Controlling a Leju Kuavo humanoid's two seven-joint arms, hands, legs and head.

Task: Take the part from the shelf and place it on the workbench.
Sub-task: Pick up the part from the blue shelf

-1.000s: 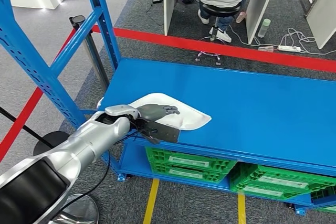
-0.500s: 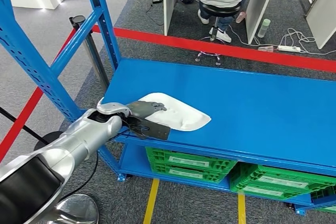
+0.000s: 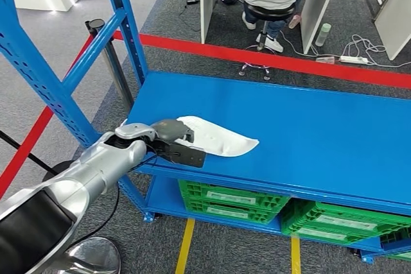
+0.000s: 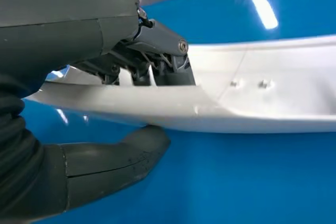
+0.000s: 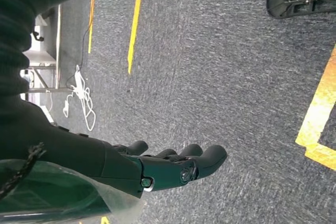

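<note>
The blue bench (image 3: 310,126) lay bare to the right of the white part (image 3: 220,138) and behind it. On the left, passage was blocked by the slanted blue shelf uprights (image 3: 43,81); green crates (image 3: 232,200) filled the lower tier.

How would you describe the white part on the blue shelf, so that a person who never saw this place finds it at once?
Look at the wide blue shelf surface above the green crates. Near its front left corner lies the white part, a flat, thin, curved panel tapering to a point. The left hand grips its left end, fingers above and thumb below; it is the sole white thing there.
</note>
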